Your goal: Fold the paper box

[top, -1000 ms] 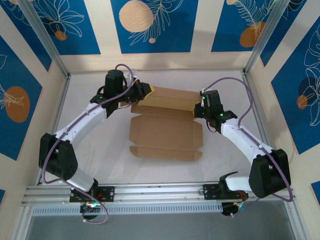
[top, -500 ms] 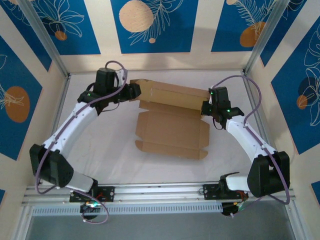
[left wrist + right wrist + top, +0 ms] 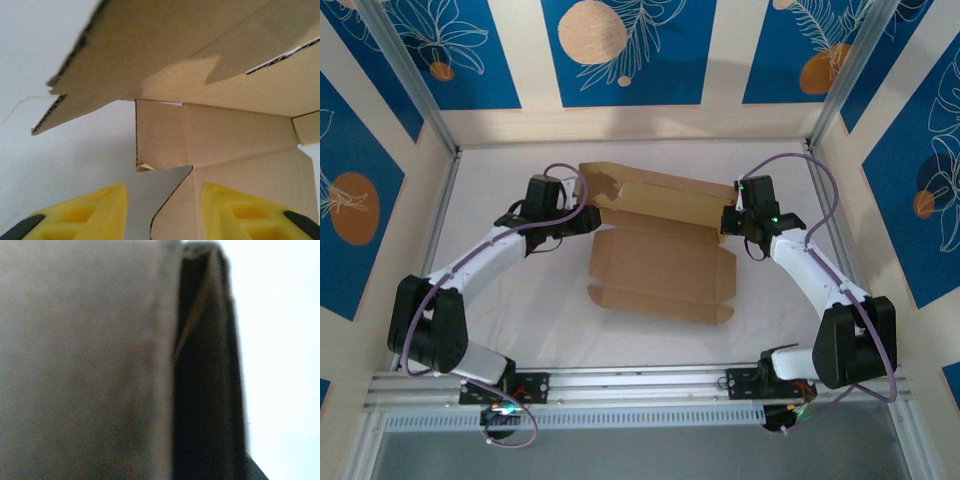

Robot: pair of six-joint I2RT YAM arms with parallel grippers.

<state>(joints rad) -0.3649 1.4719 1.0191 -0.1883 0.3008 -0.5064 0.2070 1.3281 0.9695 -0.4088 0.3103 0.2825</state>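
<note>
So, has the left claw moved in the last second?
Yes. The left gripper has pulled away from the back wall, toward the near rail.

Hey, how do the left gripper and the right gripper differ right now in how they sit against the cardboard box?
The left gripper is open, with nothing between its yellow fingers. The right gripper is nearly closed, gripping the raised panel, and its wrist view is blurred cardboard.
The left gripper sits at the box's left side and the right gripper at its right.
Both flank the raised far panel.
</note>
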